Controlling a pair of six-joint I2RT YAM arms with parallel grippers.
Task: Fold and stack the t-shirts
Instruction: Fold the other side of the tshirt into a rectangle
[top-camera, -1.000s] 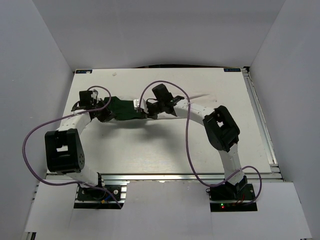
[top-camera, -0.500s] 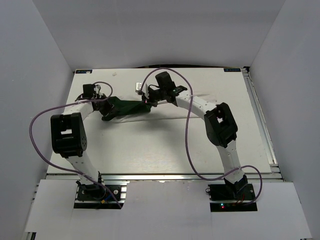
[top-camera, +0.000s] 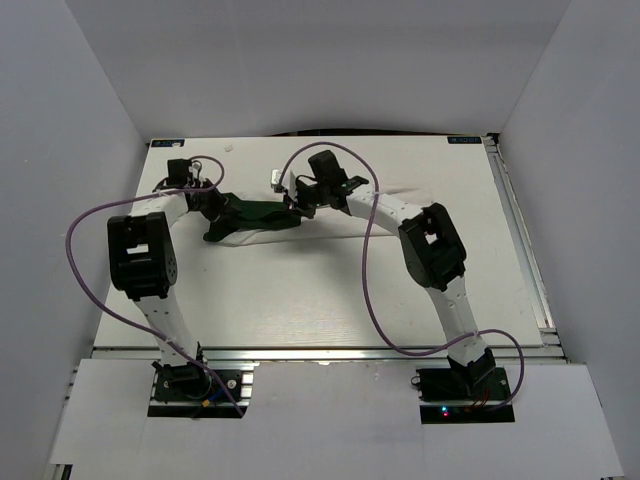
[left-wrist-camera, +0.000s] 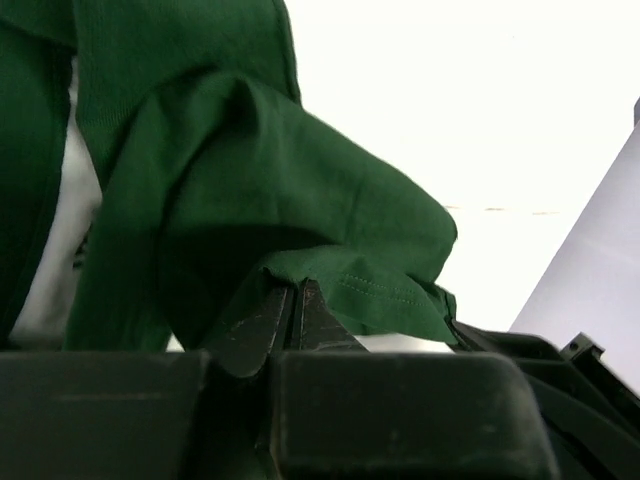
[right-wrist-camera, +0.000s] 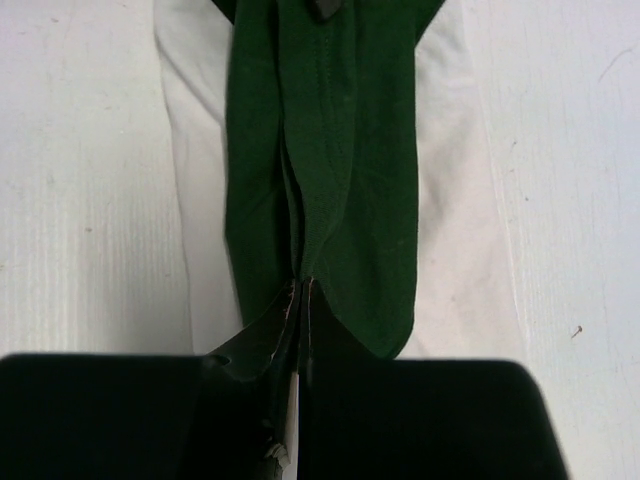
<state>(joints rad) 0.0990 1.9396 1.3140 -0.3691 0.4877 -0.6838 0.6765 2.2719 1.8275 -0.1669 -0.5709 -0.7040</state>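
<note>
While the task is to fold and stack, the overhead view shows a t-shirt (top-camera: 250, 213) bunched into a narrow dark green band over a spread white one, on the far left-centre part of the white surface (top-camera: 330, 290). Its long axis runs side to side. The left hand (top-camera: 207, 203) is at the band's left end and the right hand (top-camera: 293, 200) at its right end, so the cloth spans the gap between them. Each arm is about equally close to its own end. A loose lump of cloth droops toward the near side beside the left hand.

In the left wrist view, the left hand (left-wrist-camera: 293, 290) has its fingers almost pressed together, with only a hairline between them. They pinch the stitched hem of a green fold of the t-shirt (left-wrist-camera: 250, 170). The cloth rises up and away from the fingertips, and a strip of white fabric shows at the left.

In the right wrist view, the right hand (right-wrist-camera: 301, 290) has its fingers pressed together on a lengthwise crease of the green t-shirt (right-wrist-camera: 340, 150). The cloth runs straight ahead from the fingertips, with white fabric on both sides lying on the surface (right-wrist-camera: 90, 150).

The next move probably depends on this shared line: drawing the hands apart along it would tighten the band.
</note>
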